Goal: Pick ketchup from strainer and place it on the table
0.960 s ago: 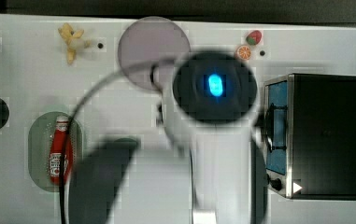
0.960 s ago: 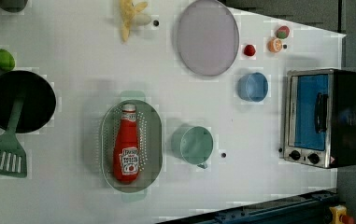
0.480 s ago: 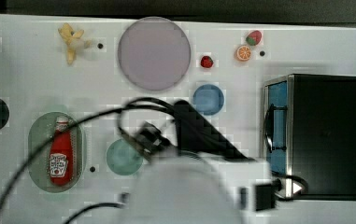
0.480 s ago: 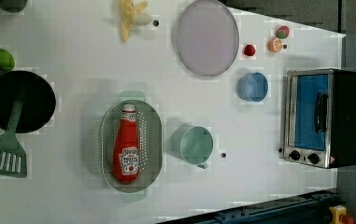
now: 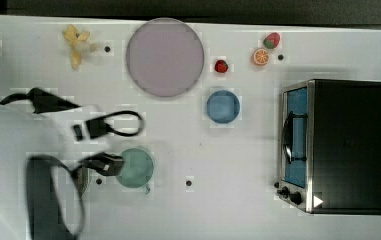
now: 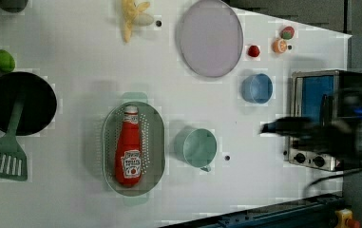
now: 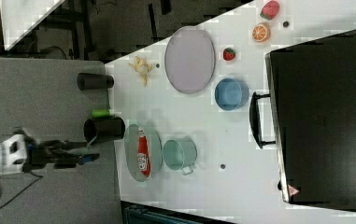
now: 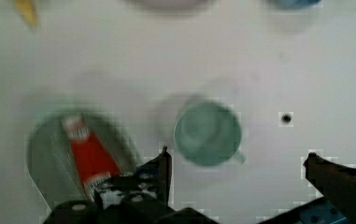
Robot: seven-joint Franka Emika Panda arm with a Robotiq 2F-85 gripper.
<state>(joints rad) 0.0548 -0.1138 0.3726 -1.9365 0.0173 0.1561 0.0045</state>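
The ketchup (image 6: 128, 147), a slim red bottle with a white label, lies lengthwise in the pale green oval strainer (image 6: 156, 142) on the white table (image 6: 74, 71). The right view has the ketchup (image 7: 142, 154) in the strainer (image 7: 131, 149) near the table's edge. In the wrist view my gripper (image 8: 238, 155) is open and holds nothing. It hangs high above the table, with the ketchup (image 8: 89, 158) and strainer (image 8: 45, 149) off to one side of one dark finger (image 8: 164, 163). My arm (image 5: 13, 150) covers the strainer in the top view.
A teal cup (image 6: 196, 147) stands beside the strainer. A blue bowl (image 6: 257, 88), a grey plate (image 6: 210, 38), a strawberry (image 6: 253, 51), a banana (image 6: 133, 14) and a toaster oven (image 6: 321, 114) share the table. A black pan (image 6: 19, 102) and green spatula (image 6: 5, 152) sit beyond the strainer.
In the top view my arm has swung toward the top view's left and now covers the strainer. It now shows blurred at the left view's right. The ketchup has not moved.
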